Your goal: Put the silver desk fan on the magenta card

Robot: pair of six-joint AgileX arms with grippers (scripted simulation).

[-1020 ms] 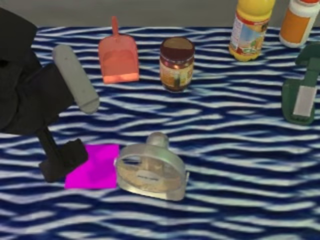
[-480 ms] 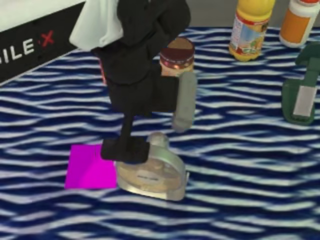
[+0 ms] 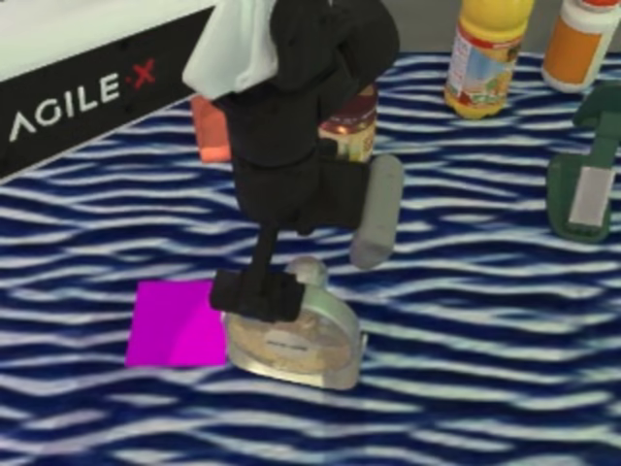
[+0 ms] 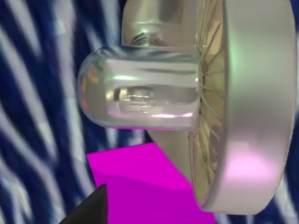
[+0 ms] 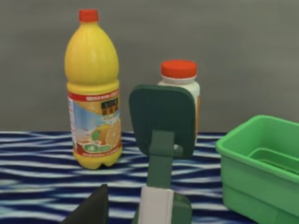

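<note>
Lying cage-up on the blue-and-white wavy cloth of the desk (image 3: 505,320), the silver desk fan (image 3: 296,340) sits near the front edge, a little left of centre, its rounded knob base pointing toward the far edge. The magenta card (image 3: 175,323) lies flat just beside it on the left, its right edge meeting the fan's rim; the fan is not on the card. The left tool (image 3: 254,295) hangs over the far-left part of the fan's rim, where rim and card meet, with the left arm reaching in from the far-left corner. Whether its fingers are spread or closed cannot be told. From the left wrist view the fan's shiny base and wide rim fill the picture, with the card showing beneath them. Behind the arm, partly hidden, stand a salmon-pink dustpan (image 3: 212,136) and a jar (image 3: 351,126). An orange juice bottle (image 3: 485,58) and a white bottle with an orange label (image 3: 580,44) stand along the far edge toward the right. The right tool (image 5: 88,210) is parked by the right edge, near a dark green stand (image 3: 582,184) and a green bin (image 5: 261,163).
</note>
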